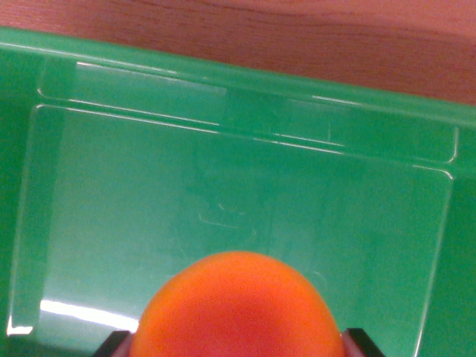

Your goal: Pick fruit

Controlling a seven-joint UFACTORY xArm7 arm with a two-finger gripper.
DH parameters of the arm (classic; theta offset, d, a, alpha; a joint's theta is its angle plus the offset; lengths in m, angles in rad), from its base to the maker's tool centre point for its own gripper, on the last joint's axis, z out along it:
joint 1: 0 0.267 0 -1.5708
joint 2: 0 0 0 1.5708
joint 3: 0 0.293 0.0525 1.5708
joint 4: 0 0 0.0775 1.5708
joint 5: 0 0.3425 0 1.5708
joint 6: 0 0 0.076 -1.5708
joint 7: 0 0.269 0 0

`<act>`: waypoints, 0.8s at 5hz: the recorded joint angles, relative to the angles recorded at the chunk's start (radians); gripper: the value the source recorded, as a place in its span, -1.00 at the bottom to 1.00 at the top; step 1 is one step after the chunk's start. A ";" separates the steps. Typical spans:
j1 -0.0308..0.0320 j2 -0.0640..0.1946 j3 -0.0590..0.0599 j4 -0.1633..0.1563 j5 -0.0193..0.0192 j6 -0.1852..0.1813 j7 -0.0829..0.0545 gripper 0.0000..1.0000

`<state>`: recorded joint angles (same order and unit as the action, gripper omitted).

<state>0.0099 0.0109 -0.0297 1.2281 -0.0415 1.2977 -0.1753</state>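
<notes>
I have the round orange fruit [239, 309] clamped between my gripper [238, 346] fingers at the near edge, hanging directly above the green plastic bin's [238, 97] bare floor, so release means straight down.

Glossy green plastic bin [245, 97] — smooth, faintly scuffed — on reddish wood-grain table [297, 33]; orange fruit [238, 312] looks matt.

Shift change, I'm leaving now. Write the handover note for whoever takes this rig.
Hand: shut on the orange fruit, dark fingers visible at either side of it along the wrist view's bottom edge.
Green bin: directly under the fruit, nothing else visible inside. Wooden surface beyond its far rim.
Done: fruit picked.
Left: probably release it into the bin.
</notes>
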 joint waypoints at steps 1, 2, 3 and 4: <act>0.0002 -0.015 0.000 0.028 0.0004 0.044 -0.001 1.00; 0.0002 -0.015 0.000 0.028 0.0004 0.044 -0.001 1.00; 0.0004 -0.030 0.000 0.055 0.0008 0.085 -0.003 1.00; 0.0004 -0.030 0.000 0.055 0.0008 0.085 -0.003 1.00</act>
<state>0.0103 -0.0191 -0.0293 1.2833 -0.0407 1.3828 -0.1779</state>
